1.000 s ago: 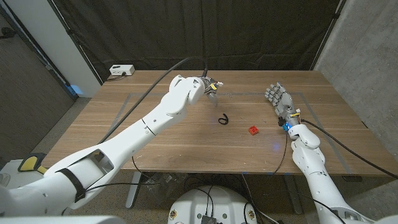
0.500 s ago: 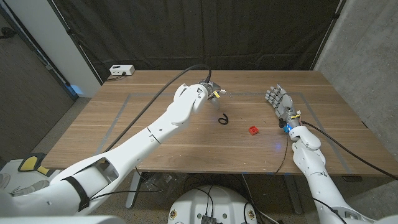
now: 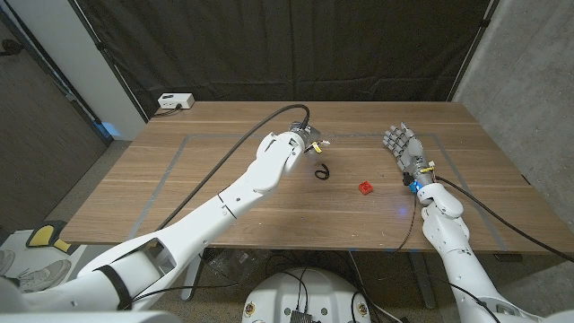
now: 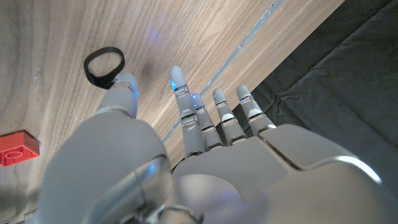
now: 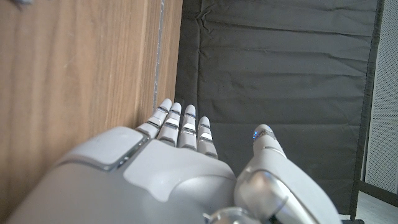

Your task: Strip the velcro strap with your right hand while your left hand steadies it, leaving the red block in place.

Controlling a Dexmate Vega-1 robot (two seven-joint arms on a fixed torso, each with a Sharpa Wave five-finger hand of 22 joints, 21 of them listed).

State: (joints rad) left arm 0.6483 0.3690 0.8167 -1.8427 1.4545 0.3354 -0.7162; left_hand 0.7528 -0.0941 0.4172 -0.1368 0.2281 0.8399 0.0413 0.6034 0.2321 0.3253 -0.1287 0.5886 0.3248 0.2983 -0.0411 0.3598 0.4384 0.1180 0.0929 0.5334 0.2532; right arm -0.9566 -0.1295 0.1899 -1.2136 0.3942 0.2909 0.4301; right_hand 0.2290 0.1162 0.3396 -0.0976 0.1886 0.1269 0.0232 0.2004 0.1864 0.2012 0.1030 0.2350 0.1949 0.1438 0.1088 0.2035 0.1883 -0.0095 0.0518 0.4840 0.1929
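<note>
We see the left hand hovering w/ fingers spread, holding nothing, thumb tip just beside the black velcro strap, not touching. Red block sits just past the strap, toward the right hand, which stands open on edge, well apart, above the table.

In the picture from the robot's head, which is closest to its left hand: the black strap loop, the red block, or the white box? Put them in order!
Measured from the left hand:
1. Black strap loop, just in front of the hand, mid-table.
2. Red block, farther toward the robot's right.
3. White box, at the far left corner of the table.
</note>
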